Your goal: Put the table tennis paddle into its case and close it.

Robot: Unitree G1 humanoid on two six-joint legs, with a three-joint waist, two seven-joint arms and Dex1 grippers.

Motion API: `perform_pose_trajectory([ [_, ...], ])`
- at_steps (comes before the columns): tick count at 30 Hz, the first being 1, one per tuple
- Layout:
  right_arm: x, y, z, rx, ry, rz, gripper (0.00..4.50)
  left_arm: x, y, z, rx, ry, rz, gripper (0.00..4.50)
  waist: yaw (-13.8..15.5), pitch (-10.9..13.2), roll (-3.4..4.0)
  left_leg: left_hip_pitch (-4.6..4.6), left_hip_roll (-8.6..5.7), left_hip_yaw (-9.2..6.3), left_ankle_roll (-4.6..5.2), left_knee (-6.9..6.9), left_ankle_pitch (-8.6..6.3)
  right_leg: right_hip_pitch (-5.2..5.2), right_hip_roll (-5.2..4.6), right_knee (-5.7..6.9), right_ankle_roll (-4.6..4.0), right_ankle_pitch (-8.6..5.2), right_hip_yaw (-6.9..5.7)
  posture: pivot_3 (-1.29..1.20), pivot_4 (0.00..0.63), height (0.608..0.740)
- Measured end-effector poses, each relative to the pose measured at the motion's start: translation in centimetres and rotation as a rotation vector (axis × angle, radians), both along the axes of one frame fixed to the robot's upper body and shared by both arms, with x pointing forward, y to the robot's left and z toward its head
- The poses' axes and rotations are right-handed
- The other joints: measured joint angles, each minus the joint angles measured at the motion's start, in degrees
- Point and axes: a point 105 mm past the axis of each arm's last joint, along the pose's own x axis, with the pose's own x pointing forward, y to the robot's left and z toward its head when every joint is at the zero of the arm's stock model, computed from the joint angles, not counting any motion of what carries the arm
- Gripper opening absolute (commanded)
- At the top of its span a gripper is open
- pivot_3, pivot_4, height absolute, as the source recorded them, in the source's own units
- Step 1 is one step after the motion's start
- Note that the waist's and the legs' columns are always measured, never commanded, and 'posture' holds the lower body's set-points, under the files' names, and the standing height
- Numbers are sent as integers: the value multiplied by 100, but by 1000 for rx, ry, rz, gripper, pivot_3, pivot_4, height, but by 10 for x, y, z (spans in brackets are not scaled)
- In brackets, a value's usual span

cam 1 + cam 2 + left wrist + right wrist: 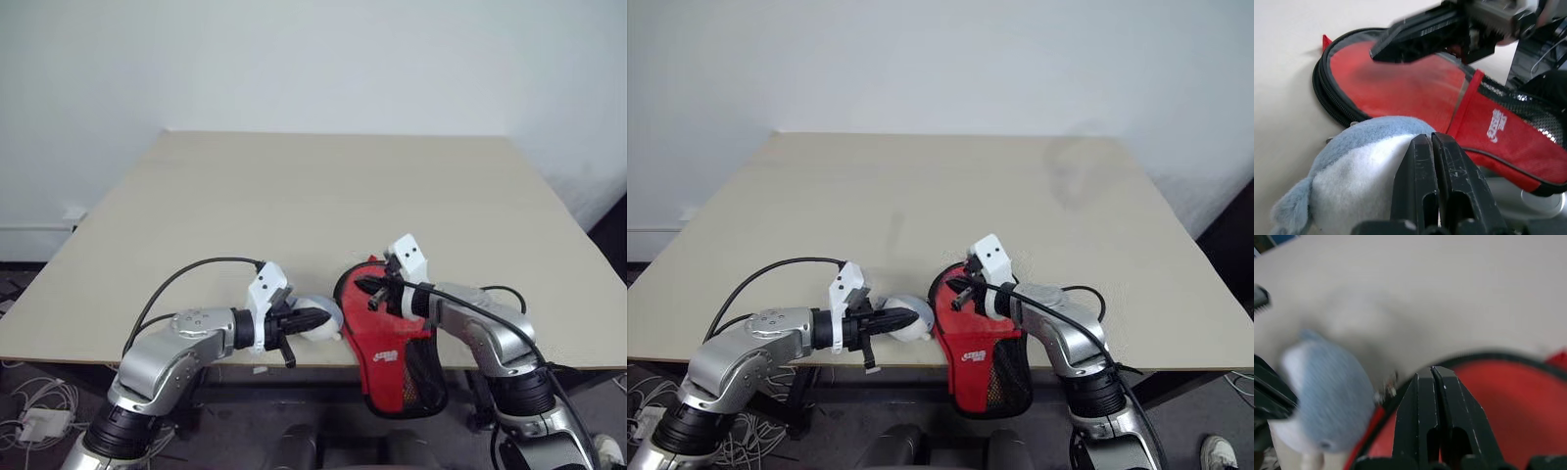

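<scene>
1. At the near edge of the desk (323, 186) we see the case (387, 343), a red zip pouch with black trim, lying with its round end on the desk and its narrower end hanging over the edge.
2. On the hanging end we make out a small white logo and a black mesh panel; the zip runs round the round end.
3. We cannot tell where the table tennis paddle is, nor whether it lies inside the case.
4. Our right hand (369, 287) comes in from the right and sits over the round end of the case, its two black fingers (1430, 411) pressed together, clenched.
5. From the right wrist view the fingertips lie at the black zip edge of the case; we cannot tell whether anything is pinched between them.
6. Our left hand (318, 318) reaches in from the left at the near edge, its fingers (1435, 181) likewise clenched tight, with nothing seen between them.
7. Just beside the left hand lies a soft toy (1352, 171), grey-blue above and white below, touching the fingers and close to the left side of the case.
8. Both hands point toward each other, near one another, with the toy and the case's edge between them.
</scene>
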Motion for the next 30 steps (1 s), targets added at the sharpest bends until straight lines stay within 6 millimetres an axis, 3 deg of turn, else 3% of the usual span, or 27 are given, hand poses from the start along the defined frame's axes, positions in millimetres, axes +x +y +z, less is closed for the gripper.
perform_pose_trajectory([
  [11, 2, 1, -2, -5, -5, -20, 45, -1, 2, -13, 14, 28, 9, 0, -84, -1, 1, 3, 4, 4, 0, 0, 0, 1, 0, 0, 11, -6, 2, 0, 0, 734],
  [15, 2, 2, -3, -9, -1, -20, 0, 2, -1, -12, 5, 1, 16, 890, -83, -2, 1, 3, 4, 4, 0, 0, 0, 1, 0, 0, 8, -4, 3, 0, 0, 734],
  [25, -1, 6, -9, -23, 13, -7, 0, 4, -1, -1, -25, -29, 13, 4480, -84, -2, 1, 3, 5, 5, 0, 0, 0, 1, 1, 0, 8, -4, 3, 0, 0, 734],
  [30, -3, 8, -13, -23, 26, -2, 0, 14, 0, 7, 0, -120, 36, 4480, -83, -2, 1, 2, 5, 5, 0, 0, 0, 1, 1, 0, 8, -4, 3, 0, 0, 734],
])
